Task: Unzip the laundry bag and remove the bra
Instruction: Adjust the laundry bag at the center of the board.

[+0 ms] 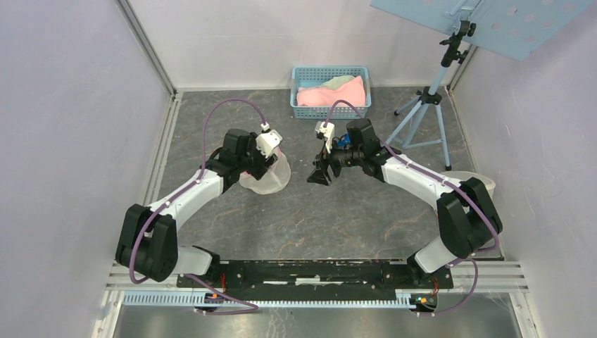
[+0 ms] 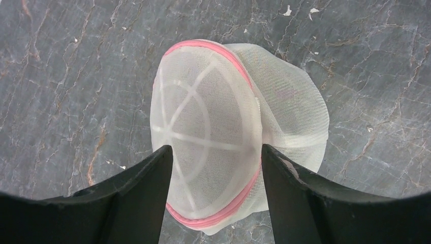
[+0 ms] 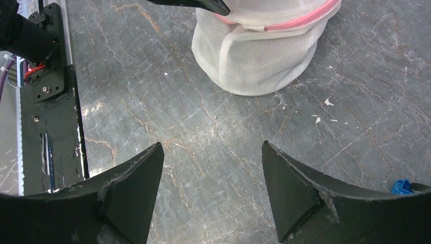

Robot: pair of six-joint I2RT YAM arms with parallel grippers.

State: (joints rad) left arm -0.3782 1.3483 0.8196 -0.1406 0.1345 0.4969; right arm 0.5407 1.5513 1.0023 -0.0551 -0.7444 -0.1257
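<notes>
Left gripper (image 2: 216,152) jaws spread wide, astride the white mesh laundry bag (image 2: 203,117), one black finger (image 2: 147,193) against each flank of its domed side; impossible to tell whether pinching or merely bracketing. Pink zipper band (image 2: 211,48) ringing the dome, white plastic ribs (image 2: 188,134) crossing beneath the mesh, looser mesh bulging out to the right of the band. Contents too veiled by the mesh to make out, so no telling where the bra is. Seen from the right wrist: bag resting on the table, looser mesh down, pink band uppermost, a left fingertip over its top edge. Right gripper (image 3: 212,152) jaws wide apart with nothing between, only bare marbled grey table (image 3: 213,101) beneath, near the bag but apart from it, on its right. From overhead: bag left of the table's centre, well in from the left edge, both arms bent inward toward the middle. At the middle of the far edge, a blue slatted basket (image 1: 331,71) holding pink cloth (image 1: 327,95) and a pale green piece (image 1: 341,79). Toward the far right corner, a tripod stand (image 1: 429,113) carrying a blue perforated panel (image 1: 493,21). Along the near edge, a black mounting rail (image 1: 317,271) with both arm bases.
</notes>
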